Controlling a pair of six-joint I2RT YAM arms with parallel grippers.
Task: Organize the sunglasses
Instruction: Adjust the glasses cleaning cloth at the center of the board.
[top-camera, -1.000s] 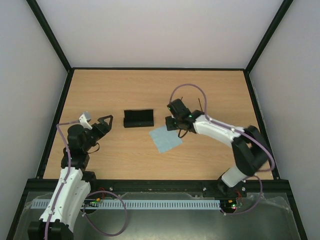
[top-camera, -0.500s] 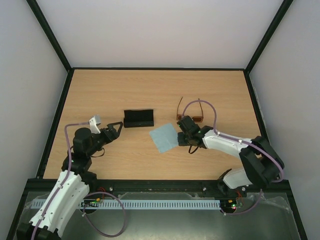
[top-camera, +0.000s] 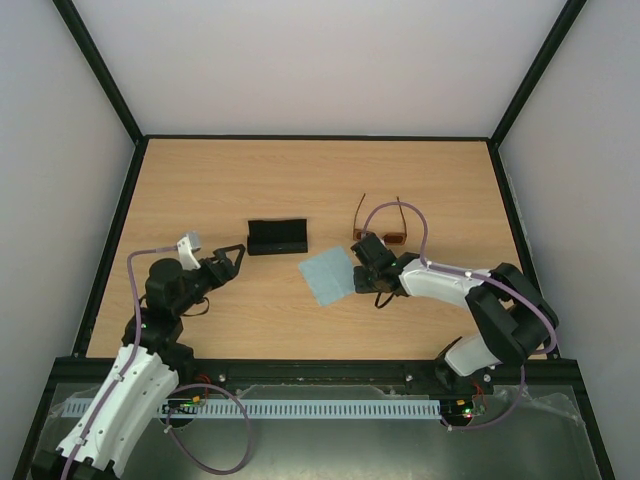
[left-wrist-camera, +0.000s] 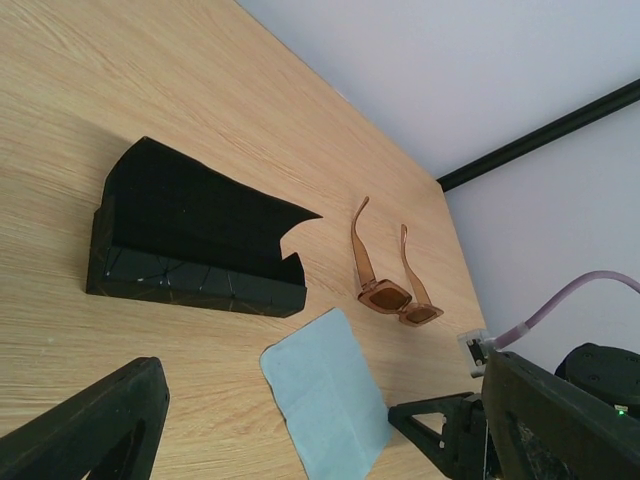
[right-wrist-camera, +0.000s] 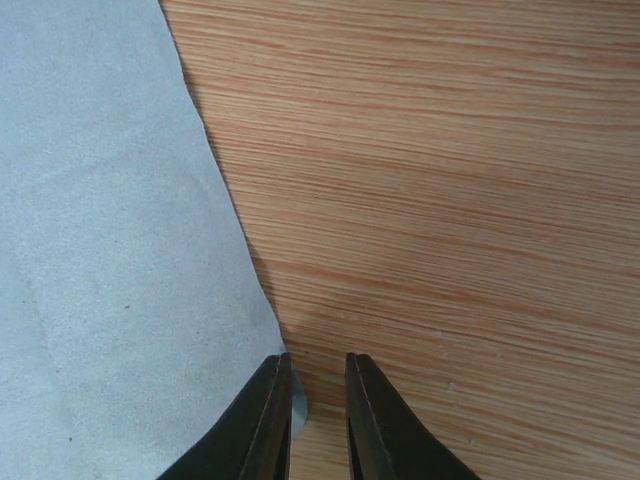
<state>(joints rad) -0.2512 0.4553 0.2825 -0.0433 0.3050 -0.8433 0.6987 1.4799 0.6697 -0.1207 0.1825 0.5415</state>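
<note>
Pulled back from over the sunglasses (top-camera: 380, 230) to the right edge of the light blue cloth (top-camera: 328, 276) with the right gripper (right-wrist-camera: 318, 405). Narrowed there to a thin slit astride the soft matte corner; cannot tell whether pinching the fabric. Spread wide at the left gripper (left-wrist-camera: 320, 440), short of the black faceted case (left-wrist-camera: 195, 250). Set on the straight-grained wooden table (top-camera: 200, 180), right of the case and just beyond the cloth: thin brown frame, squarish amber lenses, slim arms unfolded, untouched by either gripper.
</note>
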